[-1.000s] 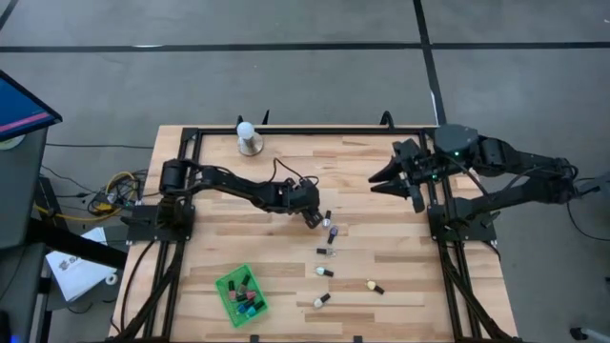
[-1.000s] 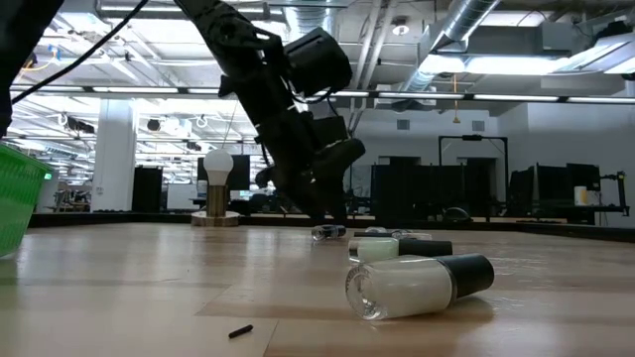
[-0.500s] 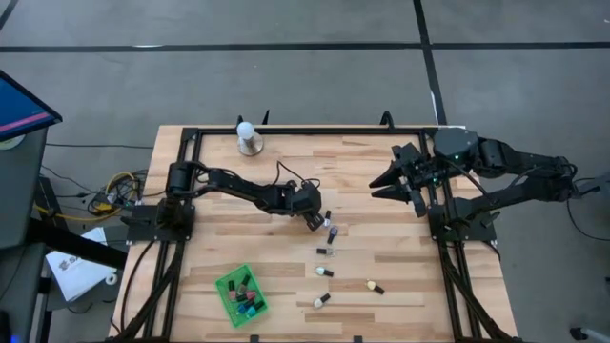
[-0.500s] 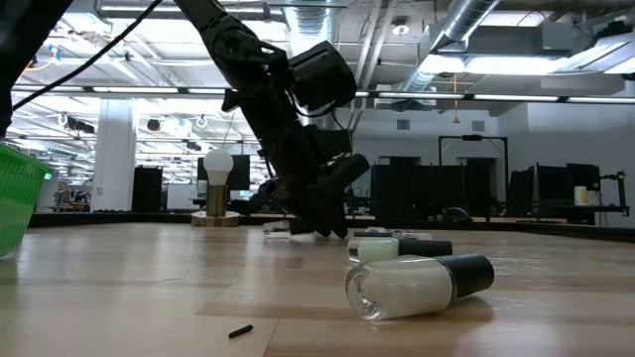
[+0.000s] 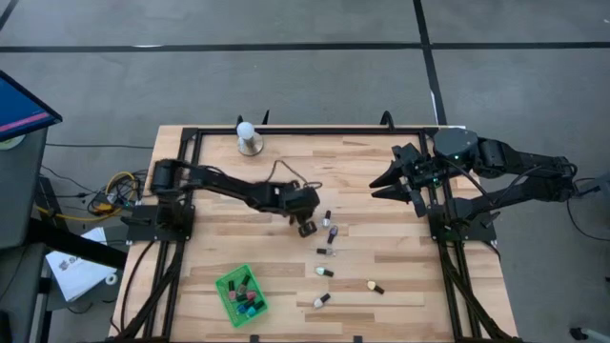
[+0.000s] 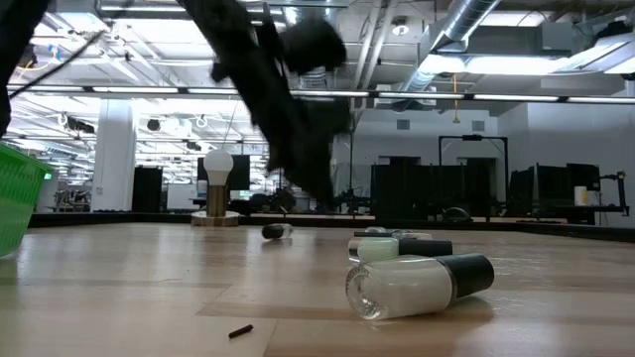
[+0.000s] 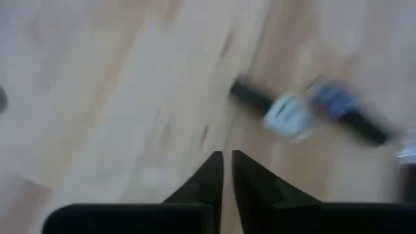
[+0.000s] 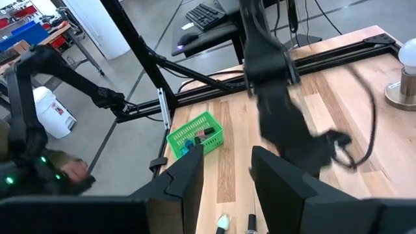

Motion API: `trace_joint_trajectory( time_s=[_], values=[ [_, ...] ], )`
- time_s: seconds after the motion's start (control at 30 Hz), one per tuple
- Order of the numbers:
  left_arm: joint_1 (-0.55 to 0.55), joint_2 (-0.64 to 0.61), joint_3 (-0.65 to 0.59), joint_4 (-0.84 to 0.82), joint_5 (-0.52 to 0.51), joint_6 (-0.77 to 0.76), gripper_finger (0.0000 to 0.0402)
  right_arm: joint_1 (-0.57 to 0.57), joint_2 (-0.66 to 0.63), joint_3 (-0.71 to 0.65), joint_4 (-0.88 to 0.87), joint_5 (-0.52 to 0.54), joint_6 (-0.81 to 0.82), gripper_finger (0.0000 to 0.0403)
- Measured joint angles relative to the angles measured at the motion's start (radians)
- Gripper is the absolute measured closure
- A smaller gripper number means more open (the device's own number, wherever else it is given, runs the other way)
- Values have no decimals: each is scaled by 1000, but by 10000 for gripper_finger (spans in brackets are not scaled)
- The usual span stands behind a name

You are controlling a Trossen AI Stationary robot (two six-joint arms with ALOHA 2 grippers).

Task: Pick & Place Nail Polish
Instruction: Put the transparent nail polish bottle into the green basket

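Several bottles (image 5: 326, 252) lie loose on the table's middle and near side, with others already in the green basket (image 5: 224, 286) at the near left. The left gripper (image 5: 306, 229) hangs just beside the nearest of them, fingers pressed almost together with no bottle showing between them. The pick-up step looks in hand but empty, so the next move likely calls for spreading and squaring over one bottle, while the right gripper (image 5: 376, 186) waits spread at the far right.
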Motion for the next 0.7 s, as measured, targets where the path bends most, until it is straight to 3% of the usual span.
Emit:
trace_joint_trajectory(
  time_s=[0.13, 0.27, 0.57, 0.7],
  values=[
    [-2, -125, 4, -116, -12, 63, 325, 0, 0, 0, -9, 0, 2, 281],
    [-8, -213, -4, -238, -25, -24, 264, 0, 0, 0, -11, 0, 2, 281],
    [-61, -258, -206, -192, -119, -170, 141, 27, 0, 0, -18, 0, 2, 281],
    [-60, -257, -299, -5, -141, -167, 121, 26, 0, 0, -18, 0, 1, 281]
  ],
)
